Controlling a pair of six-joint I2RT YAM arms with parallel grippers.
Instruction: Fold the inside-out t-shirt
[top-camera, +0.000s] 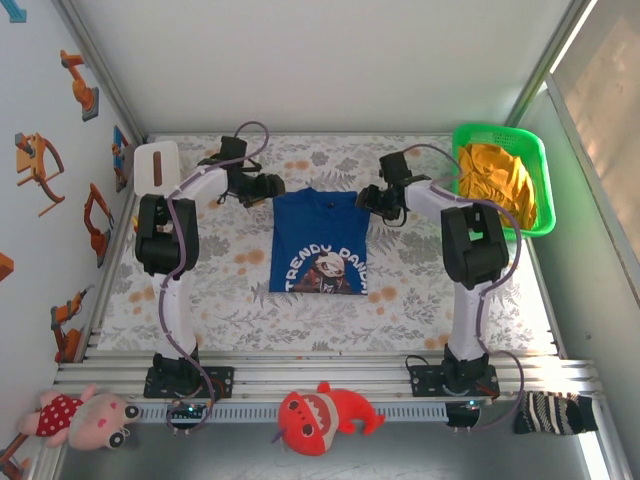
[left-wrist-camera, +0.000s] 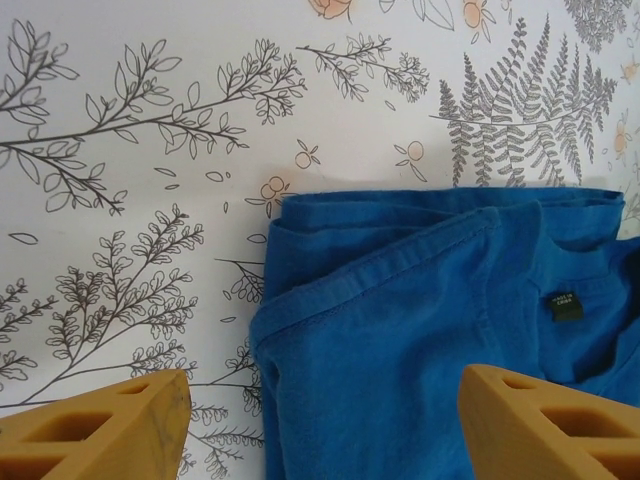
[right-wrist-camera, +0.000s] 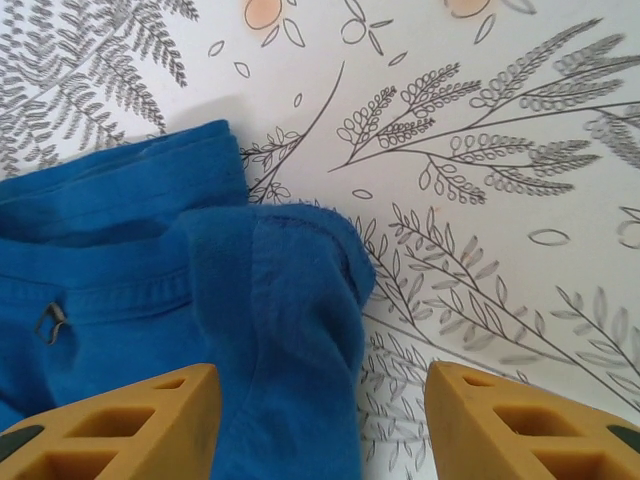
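The royal-blue t-shirt (top-camera: 320, 245) lies flat in the middle of the table, sleeves tucked in, its print and lettering facing up. My left gripper (top-camera: 268, 187) hovers at its far left corner. In the left wrist view this gripper (left-wrist-camera: 325, 420) is open, with the t-shirt's folded corner (left-wrist-camera: 420, 330) between and beyond the yellow fingers (left-wrist-camera: 110, 430). My right gripper (top-camera: 370, 200) hovers at the far right corner. In the right wrist view it (right-wrist-camera: 320, 420) is open over the t-shirt's folded edge (right-wrist-camera: 150, 260), gripping nothing.
A green basket (top-camera: 497, 132) at the back right holds an orange-yellow garment (top-camera: 497, 175). A white tissue box (top-camera: 156, 165) stands at the back left. A red plush shark (top-camera: 320, 418) and a doll (top-camera: 85, 415) lie beyond the near rail. Floral cloth (top-camera: 230, 280) covers the table.
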